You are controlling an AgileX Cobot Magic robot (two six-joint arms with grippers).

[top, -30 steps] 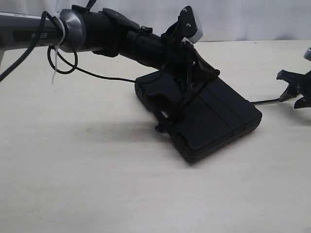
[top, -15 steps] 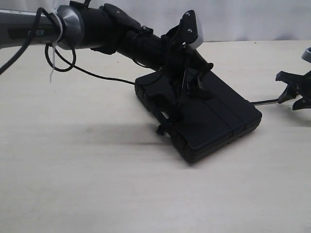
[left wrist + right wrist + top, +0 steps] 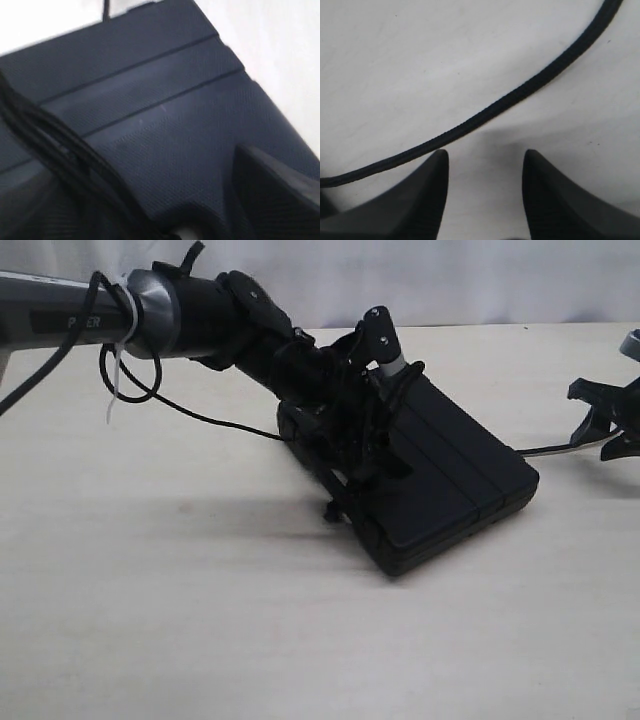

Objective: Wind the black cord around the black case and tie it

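Observation:
The black case (image 3: 455,475) lies flat on the table, its lid bands showing (image 3: 150,90). My left gripper (image 3: 375,452) reaches across and is moving above the case's handle end. Its one visible finger (image 3: 280,190) stands far to one side, so it looks open (image 3: 165,195). Strands of the black cord (image 3: 50,145) cross the lid beside it. The cord (image 3: 545,450) leaves the case's right side and runs over the table toward my right gripper (image 3: 612,428). That gripper (image 3: 485,155) hangs open just above the table, with the braided cord (image 3: 510,100) lying just beyond its fingertips.
A thin black line (image 3: 215,418) runs from the case's left corner toward the left arm's cable loop (image 3: 125,355), which has a white zip tie. Pale tabletop (image 3: 200,620) surrounds the case. A white wall (image 3: 480,280) closes the back.
My left gripper has tipped forward and down toward the case's handle end, and its wrist has rolled. The right gripper has barely shifted. The case has stayed put.

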